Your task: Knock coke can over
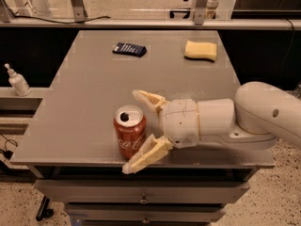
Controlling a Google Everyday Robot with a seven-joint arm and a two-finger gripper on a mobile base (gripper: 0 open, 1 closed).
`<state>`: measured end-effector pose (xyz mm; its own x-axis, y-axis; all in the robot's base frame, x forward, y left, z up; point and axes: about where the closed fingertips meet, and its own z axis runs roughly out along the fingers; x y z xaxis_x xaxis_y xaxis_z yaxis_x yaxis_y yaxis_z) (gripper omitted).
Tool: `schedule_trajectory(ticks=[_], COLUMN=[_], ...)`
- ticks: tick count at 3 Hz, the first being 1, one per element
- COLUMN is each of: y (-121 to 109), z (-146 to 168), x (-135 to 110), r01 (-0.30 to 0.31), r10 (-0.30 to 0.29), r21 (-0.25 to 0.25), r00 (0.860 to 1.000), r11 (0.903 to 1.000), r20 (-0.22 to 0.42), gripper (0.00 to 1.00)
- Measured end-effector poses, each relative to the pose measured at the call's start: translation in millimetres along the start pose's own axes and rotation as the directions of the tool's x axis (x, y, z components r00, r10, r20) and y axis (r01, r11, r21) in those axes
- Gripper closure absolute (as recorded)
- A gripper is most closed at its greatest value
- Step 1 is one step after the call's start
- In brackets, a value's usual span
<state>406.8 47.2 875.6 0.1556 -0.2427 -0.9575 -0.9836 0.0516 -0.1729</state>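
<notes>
Coke can [130, 134] upright near counter [80, 102] front edge, 6 o'clock. Gripper [132, 132] spread wide at can's 3 o'clock, fingers [149, 100] flanking it; contact unclear.

Coke can [129, 136] stands upright near table [80, 102] front edge. Gripper [133, 132] sits just right of it, 1 finger behind, 1 before. Packet [129, 49] and sponge [201, 50] lie at rear, sponge rightward.

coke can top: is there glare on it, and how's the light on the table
Camera view: coke can top shines softly, no harsh glare; the table is evenly lit; the open hand, straddling the can from the right, casts no hard shadow.
</notes>
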Motion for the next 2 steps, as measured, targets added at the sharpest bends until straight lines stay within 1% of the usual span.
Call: schedule_trajectory(ticks=[1,2], y=[-19.8,-48.7], z=[23.3,51.3], x=[-13.4,-36.4], r01=[0.004,0.022], r10=[-0.005,-0.023], r21=[0.025,0.042], r00=[1.0,1.0], r11=[0.9997,0.9989], r20=[0.016,0.021], gripper=[0.0,0.0])
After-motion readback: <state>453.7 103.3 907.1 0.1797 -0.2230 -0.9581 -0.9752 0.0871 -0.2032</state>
